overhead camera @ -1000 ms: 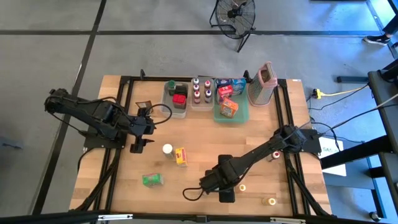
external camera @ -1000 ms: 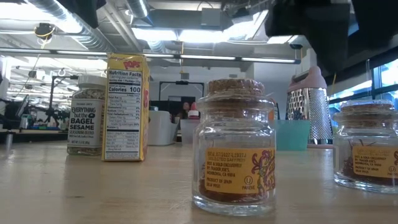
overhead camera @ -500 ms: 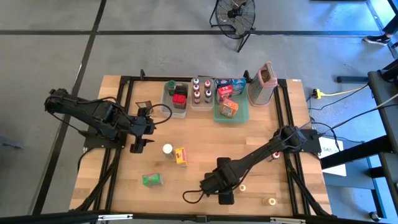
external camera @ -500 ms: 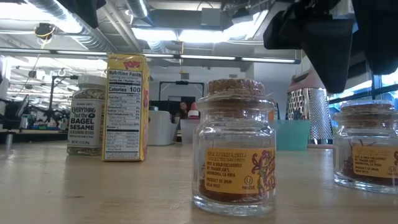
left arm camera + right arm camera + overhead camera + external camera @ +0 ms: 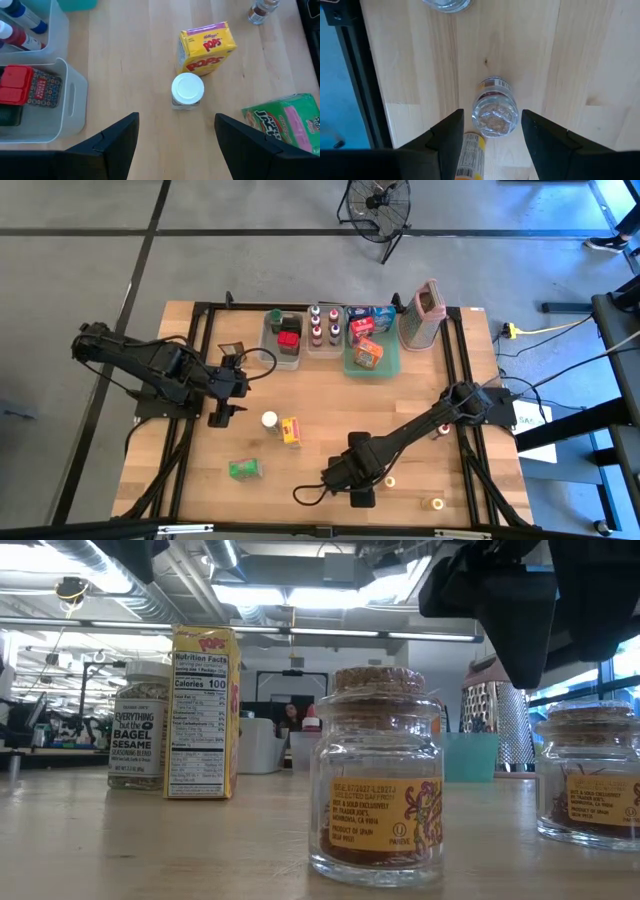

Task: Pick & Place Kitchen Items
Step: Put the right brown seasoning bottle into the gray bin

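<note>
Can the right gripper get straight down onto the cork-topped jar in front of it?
Probably not. The right gripper is open, its fingers on either side of the cork-topped jar, with a yellow and white labelled bottle right against it by the left finger. A second jar stands well apart, but the bottle seems to block the left finger's way.
</note>
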Controlling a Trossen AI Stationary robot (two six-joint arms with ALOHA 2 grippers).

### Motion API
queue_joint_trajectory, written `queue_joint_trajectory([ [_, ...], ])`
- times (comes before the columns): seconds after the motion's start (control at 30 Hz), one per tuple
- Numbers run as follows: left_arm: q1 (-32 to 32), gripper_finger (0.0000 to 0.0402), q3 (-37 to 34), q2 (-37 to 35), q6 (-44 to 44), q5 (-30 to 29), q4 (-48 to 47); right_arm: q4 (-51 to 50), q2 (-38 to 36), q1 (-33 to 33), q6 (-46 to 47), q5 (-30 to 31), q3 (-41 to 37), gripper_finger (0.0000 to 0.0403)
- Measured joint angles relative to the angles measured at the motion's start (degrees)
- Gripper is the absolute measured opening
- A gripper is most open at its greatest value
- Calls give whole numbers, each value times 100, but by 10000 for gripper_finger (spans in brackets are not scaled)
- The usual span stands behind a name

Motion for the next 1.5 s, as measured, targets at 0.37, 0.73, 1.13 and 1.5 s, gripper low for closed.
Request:
queue_joint_trajectory([
  [0.37, -2, 255, 0, 0, 0, 10, 0, -77, 0, 13, 36, -7, -7, 201],
  [0.73, 0, 255, 0, 1, 2, -115, 17, 101, -11, 62, 165, -18, -164, 201],
  [1.13, -1, 255, 2, 1, 2, -117, 173, 418, -85, 131, 297, 199, -463, 201],
  [1.5, 0, 255, 2, 2, 2, -117, 173, 364, -97, 133, 281, 149, -461, 201],
])
